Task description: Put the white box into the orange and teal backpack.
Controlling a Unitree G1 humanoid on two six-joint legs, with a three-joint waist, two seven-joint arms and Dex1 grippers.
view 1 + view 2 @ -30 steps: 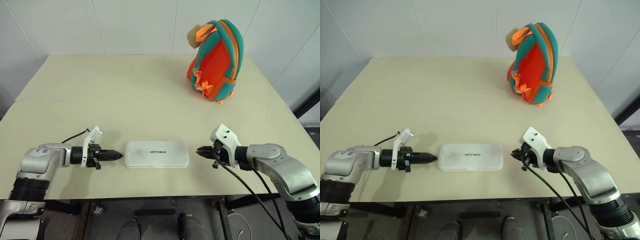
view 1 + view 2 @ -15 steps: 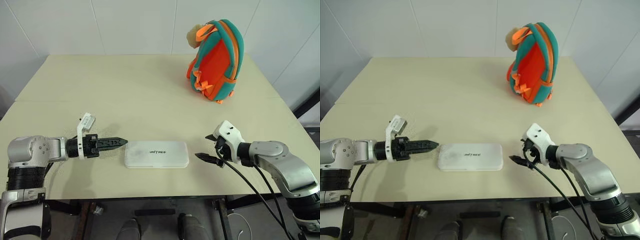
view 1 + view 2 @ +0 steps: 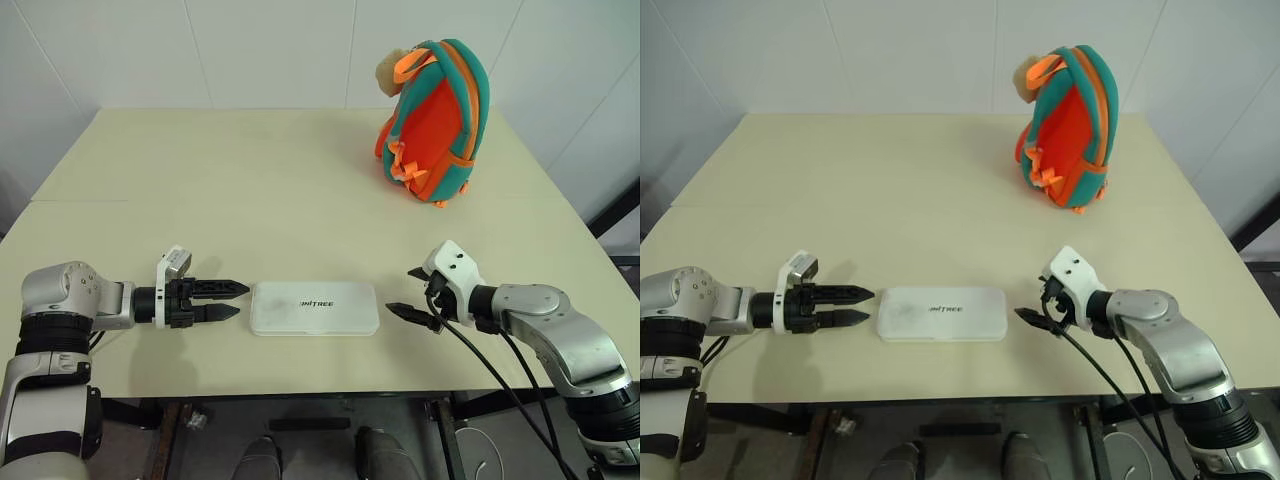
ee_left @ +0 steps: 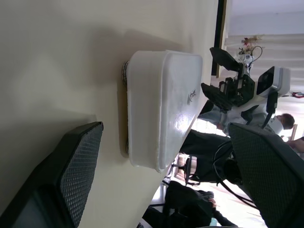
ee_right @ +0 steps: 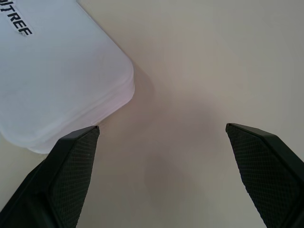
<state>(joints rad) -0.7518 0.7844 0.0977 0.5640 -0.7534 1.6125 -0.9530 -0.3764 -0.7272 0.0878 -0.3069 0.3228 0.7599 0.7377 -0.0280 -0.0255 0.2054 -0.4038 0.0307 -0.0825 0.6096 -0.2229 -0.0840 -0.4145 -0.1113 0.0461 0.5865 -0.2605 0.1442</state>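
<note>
The white box lies flat near the table's front edge, lettering up. My left gripper is open just off the box's left end and points at it without touching. My right gripper is open a short way off the right end, also apart from the box. In the left wrist view the box lies ahead between the fingers. In the right wrist view one corner of the box lies beside a finger. The orange and teal backpack stands upright at the far right of the table, a tan plush head at its top.
The beige table is bare between the box and the backpack. White walls stand close behind and to the right. Black cables hang from my right arm over the table's front edge.
Both grippers have gone from shut to open. My left wrist has rolled and its fingers now spread at the box's left end. The box and backpack have not moved.
</note>
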